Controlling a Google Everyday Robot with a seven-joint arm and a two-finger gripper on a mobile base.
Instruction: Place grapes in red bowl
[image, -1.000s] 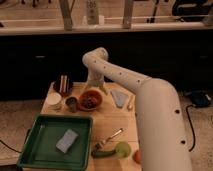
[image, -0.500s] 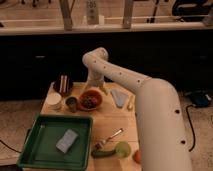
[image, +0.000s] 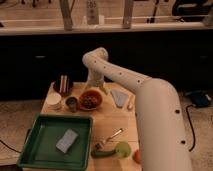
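Orange-red and shallow, the round red bowl (image: 90, 99) sits toward the back of the pale wooden table (image: 112, 122), and the grapes (image: 89, 101), a dark purplish-brown bumpy cluster, lie inside it. The white robot arm (image: 130, 82) arches over from the right, and its gripper (image: 94, 85) hangs just behind and above the bowl's far rim; its fingers stand wide open.

Left of the bowl are a small dark metal cup (image: 72, 103) and a white round cup (image: 53, 101), with a brownish striped container (image: 63, 84) behind them. A green rectangular tray (image: 35, 150) at the front left holds a pale grey-blue sponge block (image: 67, 140). Near the front edge lie a metal fork (image: 110, 138), a green pear-like fruit (image: 123, 149) and a dark green vegetable (image: 102, 153). A grey-blue cloth piece (image: 119, 98) lies right of the bowl. No writing is readable anywhere.
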